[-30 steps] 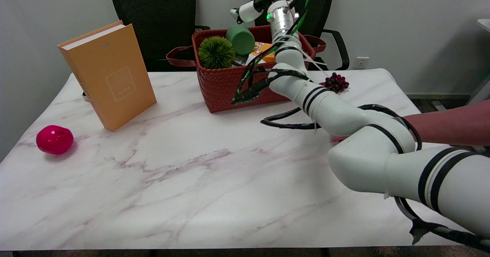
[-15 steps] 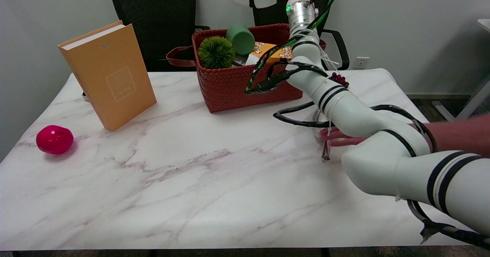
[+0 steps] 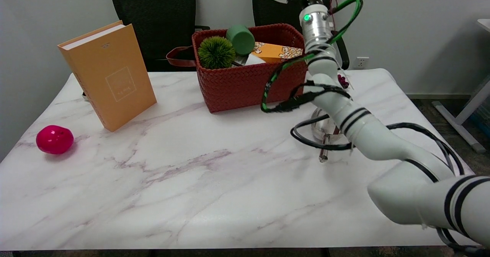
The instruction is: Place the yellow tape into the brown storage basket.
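Right arm swung rightward, wrist raised toward top edge; person's arm gone from right side. Hand cut off by frame: fingers' state not visible. No yellow tape visible on tabletop; possibly already inside brown storage basket.

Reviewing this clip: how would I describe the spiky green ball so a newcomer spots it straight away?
Start at the woven brown storage basket at the table's far edge, in front of the black chairs. Look into its left end, nearest the upright orange book. The spiky green ball sits there beside a smooth green cup lying on its side; only the ball bristles all over.
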